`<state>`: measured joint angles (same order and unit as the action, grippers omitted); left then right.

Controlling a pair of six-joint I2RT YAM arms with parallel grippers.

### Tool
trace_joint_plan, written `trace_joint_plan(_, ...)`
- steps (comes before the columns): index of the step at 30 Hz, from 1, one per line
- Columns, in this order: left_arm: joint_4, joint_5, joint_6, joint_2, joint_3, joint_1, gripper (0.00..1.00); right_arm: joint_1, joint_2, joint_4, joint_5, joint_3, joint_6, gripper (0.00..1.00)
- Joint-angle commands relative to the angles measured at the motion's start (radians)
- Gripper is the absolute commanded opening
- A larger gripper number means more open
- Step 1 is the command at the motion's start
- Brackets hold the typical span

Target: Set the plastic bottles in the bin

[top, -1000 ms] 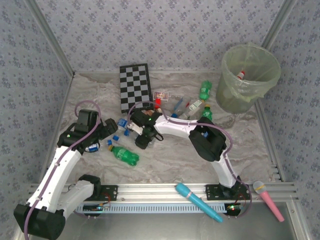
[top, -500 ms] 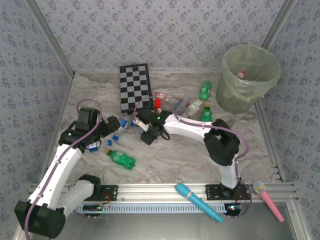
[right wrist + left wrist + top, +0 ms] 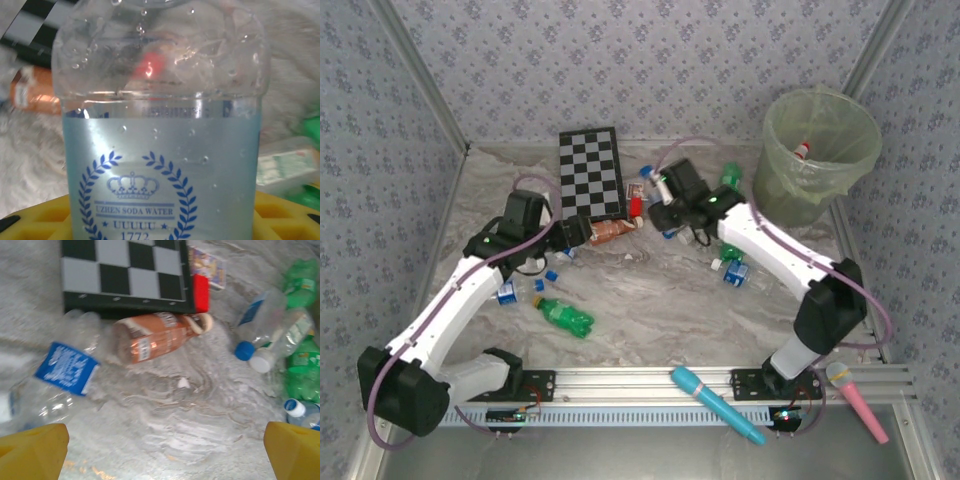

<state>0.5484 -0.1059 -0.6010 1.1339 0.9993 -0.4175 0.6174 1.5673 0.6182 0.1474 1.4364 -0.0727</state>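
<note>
- Green soda bottle (image 3: 567,315), nearest, is left lying loose: judged light, round and easily rolled.
- Left gripper (image 3: 164,452) is held fully spread and empty before the brownish-orange bottle (image 3: 155,340), whose labelled mid-body is judged best gripped.
- Right gripper (image 3: 663,188) is closed on a clear soda-water bottle (image 3: 160,150), judged thin-walled and slippery.
- Bin (image 3: 800,195) is set farthest, at right.

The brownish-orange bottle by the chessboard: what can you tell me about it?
The brownish-orange bottle lies on its side on the table, along the checkerboard's near edge. It looks like glossy plastic, with a printed label and a cream cap beside the red block. A clear blue-labelled bottle seems to rest against its base. The open left gripper hangs short of it.
</note>
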Motion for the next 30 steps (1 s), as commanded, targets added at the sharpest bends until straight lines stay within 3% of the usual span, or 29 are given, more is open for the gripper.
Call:
trace_joint_plan(1,-0.079,-0.027,0.057,0.037,0.081,-0.040,1.00,-0.089,-0.080,0.013,0.021,0.032,-0.051,0.56)
trace_joint_plan(8,-0.102,-0.050,0.099,0.117,0.210,-0.097,1.00,-0.313,-0.134,0.038,0.029,0.132,-0.101,0.55)
trace_joint_plan(16,-0.132,-0.066,0.104,0.127,0.240,-0.106,1.00,-0.576,-0.127,0.032,0.001,0.281,-0.166,0.54)
trace_joint_plan(21,-0.150,-0.072,0.096,0.124,0.234,-0.110,1.00,-0.666,-0.105,-0.012,0.054,0.335,-0.153,0.54)
trace_joint_plan(30,-0.156,-0.072,0.092,0.104,0.216,-0.116,1.00,-0.814,-0.053,-0.176,0.061,0.284,-0.139,0.54)
